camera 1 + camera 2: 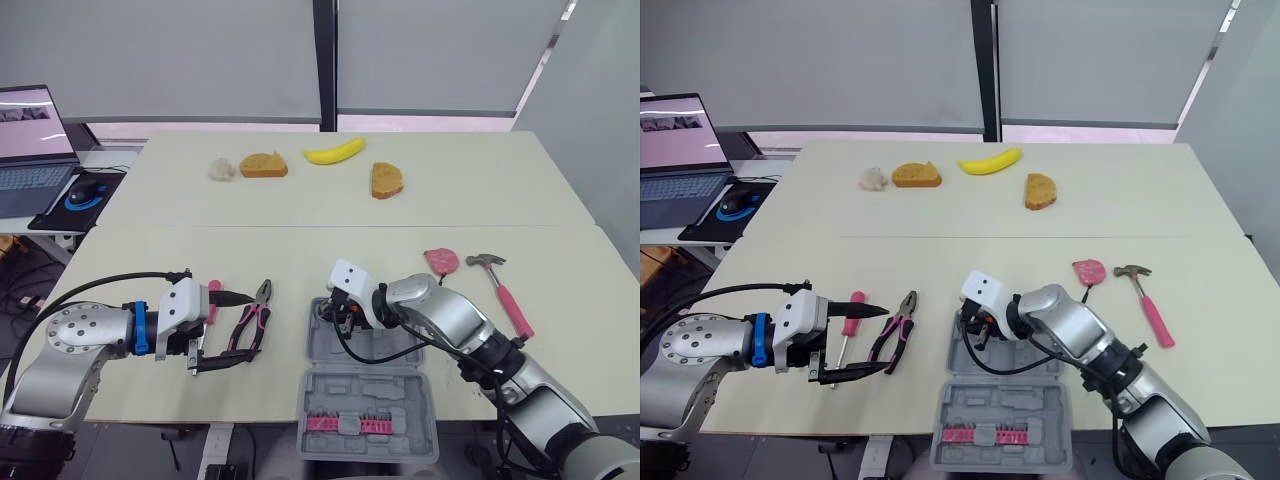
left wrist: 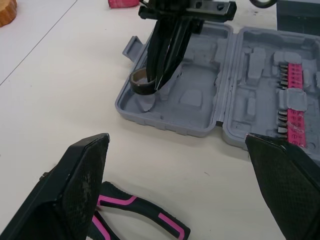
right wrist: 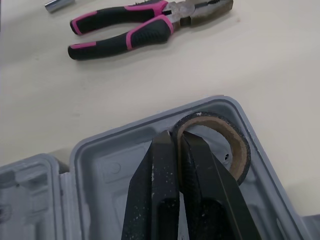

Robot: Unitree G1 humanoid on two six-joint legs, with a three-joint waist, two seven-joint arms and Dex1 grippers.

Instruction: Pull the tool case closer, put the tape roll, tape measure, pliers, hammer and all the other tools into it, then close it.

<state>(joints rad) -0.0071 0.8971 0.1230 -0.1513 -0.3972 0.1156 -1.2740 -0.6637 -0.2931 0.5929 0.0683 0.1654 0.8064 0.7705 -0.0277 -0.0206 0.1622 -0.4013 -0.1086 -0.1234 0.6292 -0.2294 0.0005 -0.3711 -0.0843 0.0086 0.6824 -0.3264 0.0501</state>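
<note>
Grey case (image 1: 365, 398), right hand (image 3: 177, 137) on tape roll (image 3: 238, 142)

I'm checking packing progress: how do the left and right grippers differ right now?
The left gripper is open and empty; the right gripper is shut on the tape roll. The left gripper hovers above the table by the pliers; the right gripper reaches into the open tool case. Both have two black fingers.
</note>
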